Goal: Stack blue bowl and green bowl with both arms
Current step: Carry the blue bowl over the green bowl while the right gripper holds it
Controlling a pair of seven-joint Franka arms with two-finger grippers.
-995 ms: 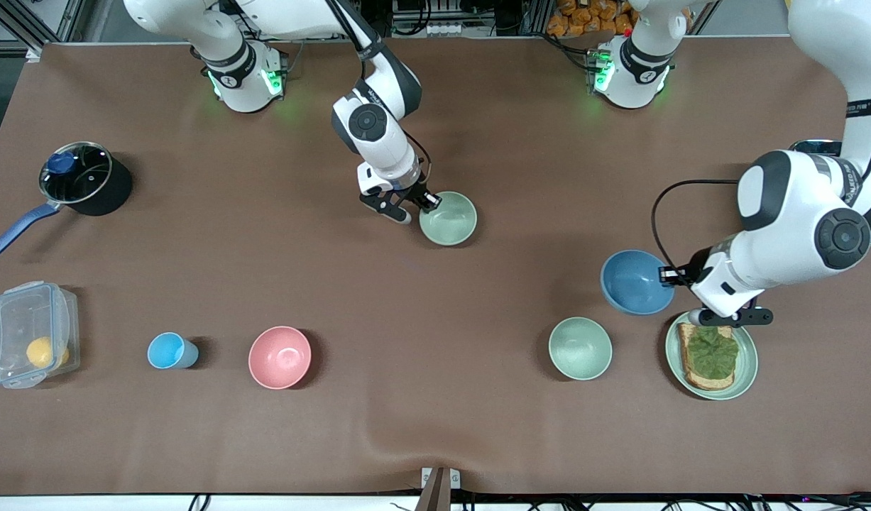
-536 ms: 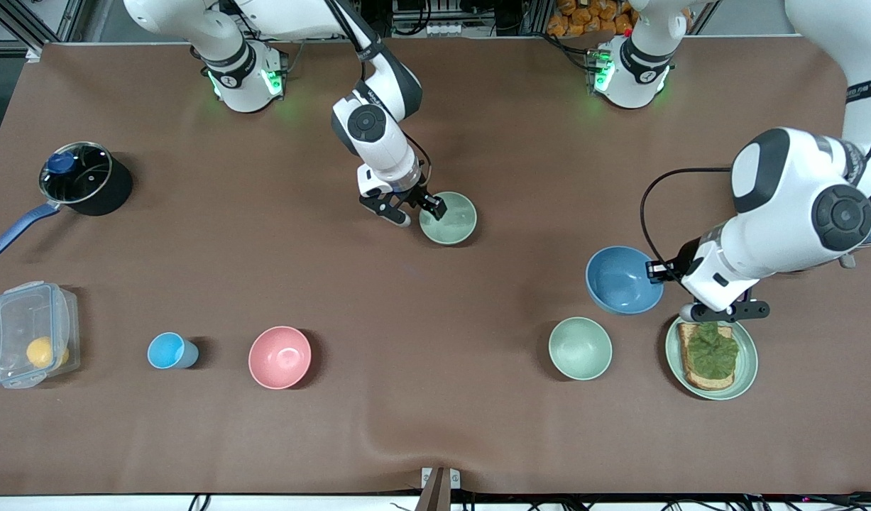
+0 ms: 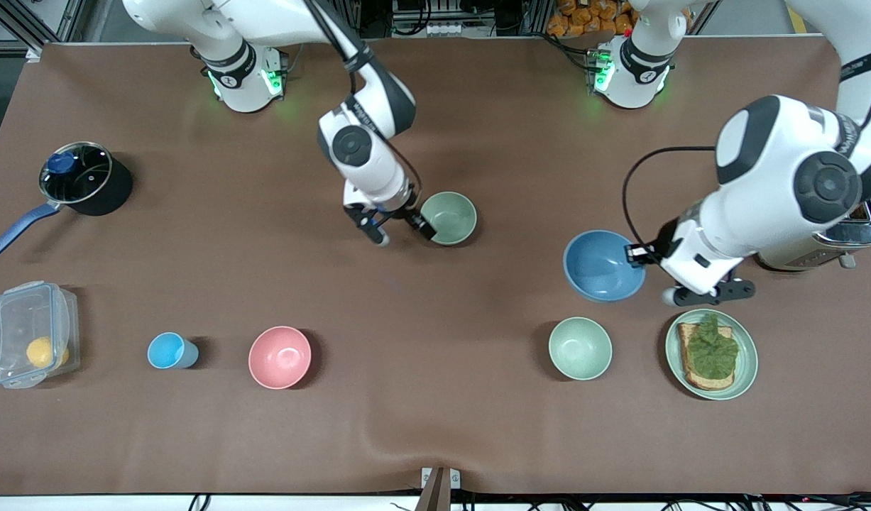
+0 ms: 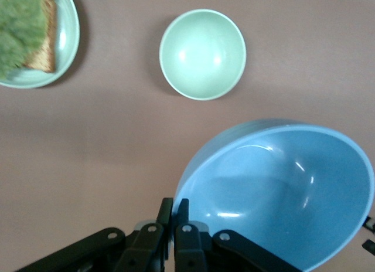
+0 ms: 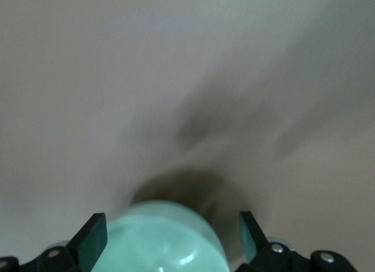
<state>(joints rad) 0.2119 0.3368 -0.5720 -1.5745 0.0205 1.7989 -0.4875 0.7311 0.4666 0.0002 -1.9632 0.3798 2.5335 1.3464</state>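
The blue bowl (image 3: 600, 268) hangs tilted above the table, held by its rim in my shut left gripper (image 3: 637, 253). In the left wrist view the gripper (image 4: 174, 212) pinches the edge of the bowl (image 4: 281, 190). The sage green bowl (image 3: 449, 216) stands upright on the table near the middle. My right gripper (image 3: 401, 231) is open right beside its rim, on the side toward the right arm's end. In the right wrist view the green bowl (image 5: 170, 245) shows between the spread fingers (image 5: 94, 234), ungripped.
A paler mint bowl (image 3: 580, 348) and a green plate with toast (image 3: 744, 369) lie nearer the front camera, below the blue bowl. A pink bowl (image 3: 280, 357), a light-blue cup (image 3: 169, 350), a clear box (image 3: 30, 344) and a lidded pot (image 3: 80, 177) are toward the right arm's end.
My left gripper has lifted the blue bowl and carried it toward the middle of the table, away from the plate. My right gripper has shifted along the green bowl's rim and opened.
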